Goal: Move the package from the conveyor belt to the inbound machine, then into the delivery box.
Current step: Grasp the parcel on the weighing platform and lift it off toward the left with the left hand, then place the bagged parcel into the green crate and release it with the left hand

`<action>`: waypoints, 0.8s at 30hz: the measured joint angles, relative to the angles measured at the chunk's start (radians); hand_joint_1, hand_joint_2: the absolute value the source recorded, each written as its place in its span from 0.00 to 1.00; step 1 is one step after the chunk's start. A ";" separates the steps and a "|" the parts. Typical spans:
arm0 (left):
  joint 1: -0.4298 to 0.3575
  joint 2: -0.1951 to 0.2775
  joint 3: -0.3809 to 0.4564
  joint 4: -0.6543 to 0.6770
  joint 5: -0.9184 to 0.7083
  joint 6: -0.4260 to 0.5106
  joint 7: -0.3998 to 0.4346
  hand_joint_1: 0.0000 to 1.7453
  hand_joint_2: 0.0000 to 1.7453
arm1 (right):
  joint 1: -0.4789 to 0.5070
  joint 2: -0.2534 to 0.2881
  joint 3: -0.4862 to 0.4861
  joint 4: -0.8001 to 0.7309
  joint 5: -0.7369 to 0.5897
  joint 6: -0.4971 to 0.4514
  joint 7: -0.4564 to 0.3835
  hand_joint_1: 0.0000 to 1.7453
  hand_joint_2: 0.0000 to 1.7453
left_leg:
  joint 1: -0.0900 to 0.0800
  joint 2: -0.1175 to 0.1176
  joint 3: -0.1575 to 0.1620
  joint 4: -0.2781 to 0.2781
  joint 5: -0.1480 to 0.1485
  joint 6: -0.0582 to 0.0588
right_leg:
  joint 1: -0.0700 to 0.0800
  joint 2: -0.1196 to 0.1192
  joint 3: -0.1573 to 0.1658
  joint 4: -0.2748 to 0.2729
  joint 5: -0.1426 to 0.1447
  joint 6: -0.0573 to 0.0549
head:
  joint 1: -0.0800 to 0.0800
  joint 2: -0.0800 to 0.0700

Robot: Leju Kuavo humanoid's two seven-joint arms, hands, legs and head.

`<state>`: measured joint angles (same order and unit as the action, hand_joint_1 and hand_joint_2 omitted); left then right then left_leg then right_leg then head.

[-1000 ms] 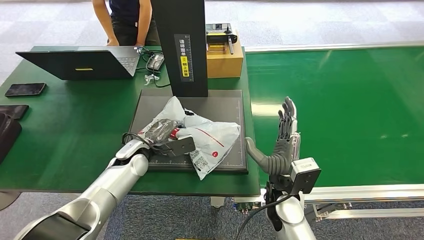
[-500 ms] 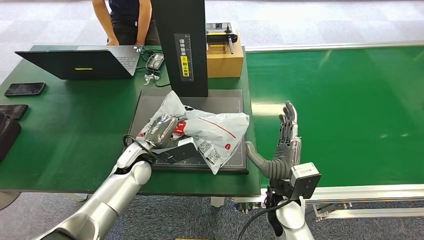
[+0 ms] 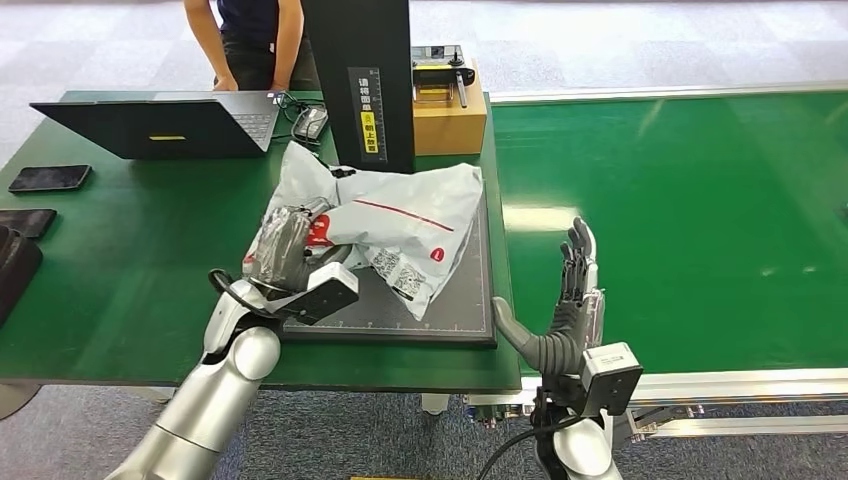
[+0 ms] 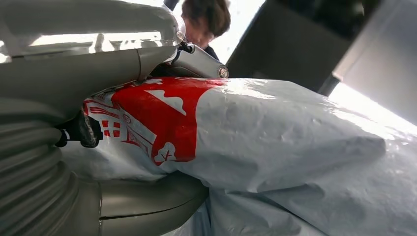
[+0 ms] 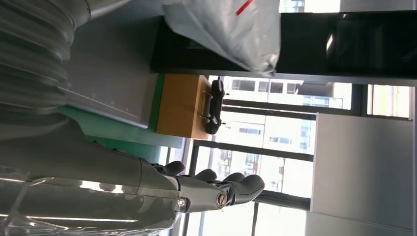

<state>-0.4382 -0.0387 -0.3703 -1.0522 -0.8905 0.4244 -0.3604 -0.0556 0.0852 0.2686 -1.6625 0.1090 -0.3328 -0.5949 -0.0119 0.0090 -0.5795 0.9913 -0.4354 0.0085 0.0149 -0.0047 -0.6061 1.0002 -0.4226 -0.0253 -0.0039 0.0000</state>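
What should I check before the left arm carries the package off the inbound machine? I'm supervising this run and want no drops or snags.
1. Left hand holds the package: ok, thumb and fingers wrap one end of the bag in the left wrist view.
2. Package lifted off the machine's platform: cannot tell, the bag's far part may touch it.
3. Package away from the black column: not ok, the bag's upper edge sits right at the column's base.
4. Right hand out of the way: ok, open and upright between platform and conveyor belt.
5. Laptop on the table's left side: cannot tell whether the path passes it.
6. Delivery box located: cannot tell.
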 joint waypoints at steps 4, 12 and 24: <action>0.005 0.013 0.042 -0.033 0.036 0.018 0.010 1.00 1.00 | 0.005 0.000 0.000 0.000 -0.002 -0.014 -0.006 0.00 1.00 | 0.000 0.000 0.000 0.000 0.000 0.000 | 0.000 0.000 0.000 0.000 0.000 0.000 | 0.000 0.000; -0.041 0.065 0.190 -0.021 0.035 0.160 0.073 1.00 1.00 | 0.006 0.000 0.000 0.000 -0.006 -0.038 -0.008 0.00 1.00 | 0.000 0.000 0.000 0.000 0.000 0.000 | 0.000 0.001 0.000 0.000 0.000 0.000 | 0.000 0.000; -0.067 0.120 0.361 0.033 0.010 0.267 0.079 1.00 1.00 | 0.014 0.000 0.000 0.000 -0.014 -0.058 -0.023 0.00 1.00 | 0.000 0.002 -0.001 0.000 0.000 0.000 | 0.000 0.003 -0.002 0.000 0.000 0.000 | 0.000 0.000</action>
<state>-0.5049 0.0817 -0.0096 -1.0195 -0.8806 0.6918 -0.2811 -0.0413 0.0851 0.2689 -1.6625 0.0946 -0.3911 -0.6176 -0.0115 0.0111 -0.5805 0.9913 -0.4353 0.0081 0.0153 -0.0020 -0.6076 1.0004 -0.4225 -0.0253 -0.0039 0.0000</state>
